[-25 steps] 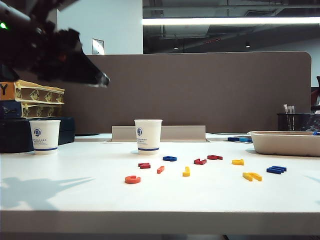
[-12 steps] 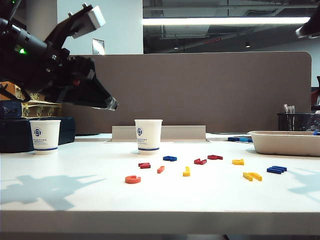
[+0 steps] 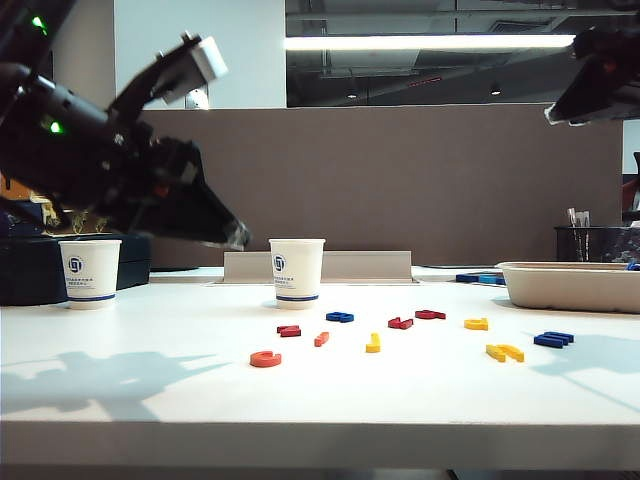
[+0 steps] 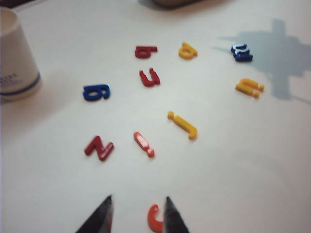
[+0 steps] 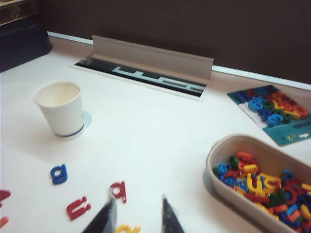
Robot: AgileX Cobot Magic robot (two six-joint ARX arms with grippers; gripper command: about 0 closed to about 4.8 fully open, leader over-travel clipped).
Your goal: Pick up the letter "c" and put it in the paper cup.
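- Nearest on the white surface: the letter "c", lying flat, alone at the front of the scattered letters.
- Just behind: a small orange-red bar and a dark red letter.
- Above and left: left hand, raised off the surface, fingers parted, holding nothing.
- Farther back, centre: the paper cup, upright; a second cup far left.
- Top right, high: right hand, fingers apart and empty, beside a tray of letters.

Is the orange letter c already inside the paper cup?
No, the letter c lies flat on the table, apart from the paper cup, below the left claw.
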